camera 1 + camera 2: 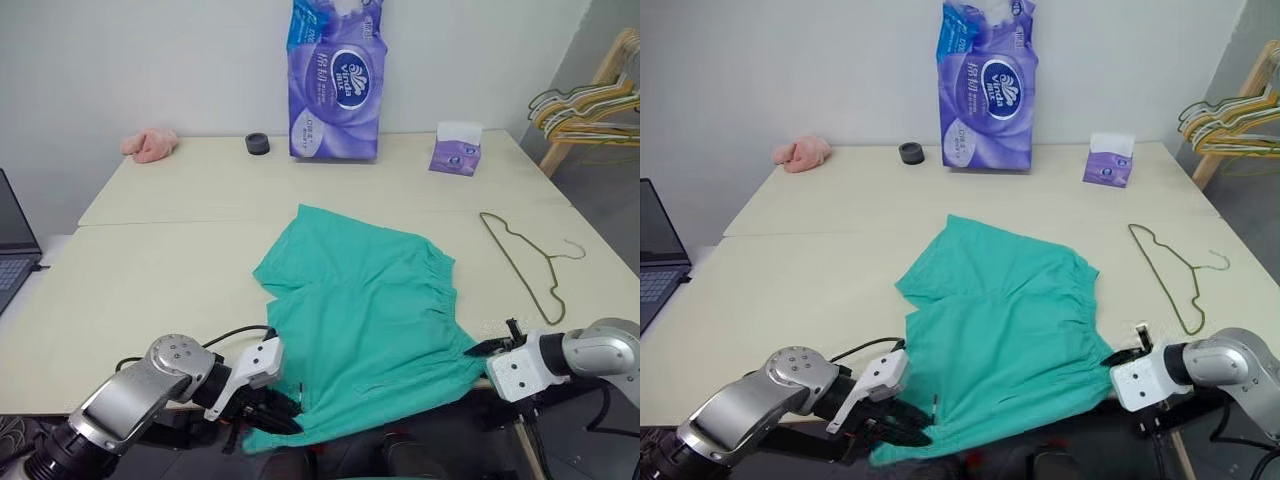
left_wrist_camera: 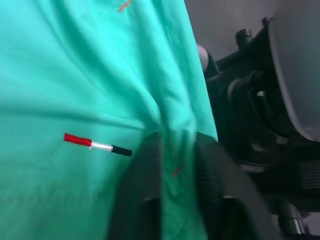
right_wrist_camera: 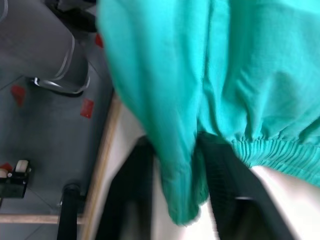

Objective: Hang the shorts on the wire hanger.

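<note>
Wrist views: both grippers [image 2: 177, 200] [image 3: 175, 195] are loosely pinching the shorts [image 1: 370, 320], risking them slipping off the table's [image 1: 150, 270] near edge.

Pale table, laundry and clutter spread across it

The cream table [image 1: 150, 290] carries the teal shorts [image 1: 365, 310], spread near the front edge with their lower part spilling over it. The wire hanger [image 1: 525, 262] lies flat to their right, apart from the cloth. Along the far edge sit a pink cloth [image 1: 150, 145], a small dark ring [image 1: 257, 143], a tall purple tissue pack [image 1: 337, 80] and a small purple tissue box [image 1: 456, 150].
</note>
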### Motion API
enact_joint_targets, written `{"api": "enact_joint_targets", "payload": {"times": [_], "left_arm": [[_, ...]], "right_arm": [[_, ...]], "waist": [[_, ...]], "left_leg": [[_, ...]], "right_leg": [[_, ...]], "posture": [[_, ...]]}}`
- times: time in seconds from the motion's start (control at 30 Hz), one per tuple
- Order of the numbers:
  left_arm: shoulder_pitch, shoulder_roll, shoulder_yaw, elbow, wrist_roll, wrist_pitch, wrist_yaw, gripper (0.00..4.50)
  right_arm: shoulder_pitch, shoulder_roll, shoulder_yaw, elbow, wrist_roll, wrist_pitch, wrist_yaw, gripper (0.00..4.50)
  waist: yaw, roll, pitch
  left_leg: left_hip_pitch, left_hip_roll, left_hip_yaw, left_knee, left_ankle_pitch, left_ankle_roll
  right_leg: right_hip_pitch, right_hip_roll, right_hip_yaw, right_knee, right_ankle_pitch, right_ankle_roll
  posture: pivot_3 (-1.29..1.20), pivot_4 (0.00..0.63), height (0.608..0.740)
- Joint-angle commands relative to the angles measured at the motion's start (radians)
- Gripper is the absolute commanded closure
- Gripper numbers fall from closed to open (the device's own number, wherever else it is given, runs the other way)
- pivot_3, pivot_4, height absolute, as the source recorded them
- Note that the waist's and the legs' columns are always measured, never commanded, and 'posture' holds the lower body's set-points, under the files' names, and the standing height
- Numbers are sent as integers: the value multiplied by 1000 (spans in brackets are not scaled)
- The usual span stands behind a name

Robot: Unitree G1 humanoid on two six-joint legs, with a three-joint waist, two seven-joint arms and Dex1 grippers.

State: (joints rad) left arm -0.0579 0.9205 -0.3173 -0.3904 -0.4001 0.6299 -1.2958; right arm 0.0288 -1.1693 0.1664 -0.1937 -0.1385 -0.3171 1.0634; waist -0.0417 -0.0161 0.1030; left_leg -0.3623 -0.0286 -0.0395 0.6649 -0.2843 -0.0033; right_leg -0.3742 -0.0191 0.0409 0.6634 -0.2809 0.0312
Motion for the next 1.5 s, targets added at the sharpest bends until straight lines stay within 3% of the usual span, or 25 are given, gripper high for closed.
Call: {"api": "enact_joint_targets", "payload": {"times": [0.03, 0.17, 0.23, 0.37, 0.4, 0.53, 0.63, 0.77, 1.1, 1.2, 1.3, 1.5], "left_arm": [[-16, -16, 12, -18, -25, 21, 14, 2273], [-21, -55, 35, -30, -62, 51, 50, 1062], [-31, -119, 78, -52, -146, 95, 90, 456], [-66, -203, 118, -63, -190, 112, 159, 456], [-79, -225, 116, -57, -166, 81, 186, 456], [-181, -368, 94, 20, 25, -172, 359, 456], [-254, -417, 73, 59, 73, -246, 366, 456], [-323, -454, 55, 90, 83, -287, 351, 456], [-360, -443, 63, 142, 88, -299, 319, 456], [-360, -437, 66, 158, 100, -316, 318, 456], [-361, -440, 64, 159, 99, -317, 320, 418], [-359, -440, 64, 167, 104, -324, 320, 418]], "right_arm": [[33, -78, -96, -26, 47, 17, 52, 1597], [111, -143, -213, -28, 77, 31, 79, 211], [164, -139, -365, -28, 149, 118, 103, 204], [153, -52, -521, 38, 196, 262, 13, 204], [150, -25, -541, 69, 185, 263, -21, 204], [28, 226, -644, 154, 252, 564, -324, 204], [-44, 345, -645, 150, 267, 815, -463, 204], [-164, 443, -607, 239, 269, 972, -575, 204], [-315, 402, -411, 520, 231, 1010, -502, 204], [-376, 400, -388, 608, 274, 1129, -443, 204], [-417, 386, -380, 685, 290, 1191, -408, 760], [-439, 377, -324, 757, 282, 1212, -364, 2799]], "waist": [[3, 0, 0], [3, 0, 0], [5, 1, 0], [3, -1, -1], [0, -2, -3], [0, -4, -6], [-6, -1, -8], [-25, 8, -13], [-58, 14, -18], [-68, 10, -22], [-70, 3, -26], [-67, -9, -36]], "left_leg": [[0, 0, 0, 0, 0, 0], [0, 0, 0, 0, 0, 0], [0, 0, 0, 0, 0, 0], [0, 0, 0, 1, 0, 0], [0, 0, 0, 2, 0, 0], [2, 0, 0, 3, 0, 0], [1, -1, 2, 5, 1, 0], [1, -1, 5, 4, 1, 1], [1, 0, 8, 1, 1, 1], [2, 2, 10, 2, 1, 1], [3, 4, 11, 1, 1, 1], [3, 4, 11, 1, 0, 2]], "right_leg": [[0, 0, 0, 0, 0, 0], [0, 0, 0, 0, 0, 0], [0, 0, 0, 0, 0, 0], [1, 0, 0, 0, 1, 2], [1, 0, 0, 0, 1, 2], [4, 1, 1, 0, 2, 1], [3, 1, 4, 0, 7, -3], [2, 1, 6, 0, 8, -3], [0, 6, 11, 0, 8, -1], [1, 11, 13, 0, 9, 0], [1, 12, 15, -1, 9, 0], [1, 12, 15, -1, 9, 0]], "posture": [[-120, 56, 740], [-124, 54, 740], [-133, 56, 740], [-144, 49, 740], [-142, 47, 740], [-146, 44, 740], [-157, 44, 740], [-164, 40, 740], [-155, 35, 740], [-156, 36, 740], [-152, 36, 740], [-150, 33, 740]]}}
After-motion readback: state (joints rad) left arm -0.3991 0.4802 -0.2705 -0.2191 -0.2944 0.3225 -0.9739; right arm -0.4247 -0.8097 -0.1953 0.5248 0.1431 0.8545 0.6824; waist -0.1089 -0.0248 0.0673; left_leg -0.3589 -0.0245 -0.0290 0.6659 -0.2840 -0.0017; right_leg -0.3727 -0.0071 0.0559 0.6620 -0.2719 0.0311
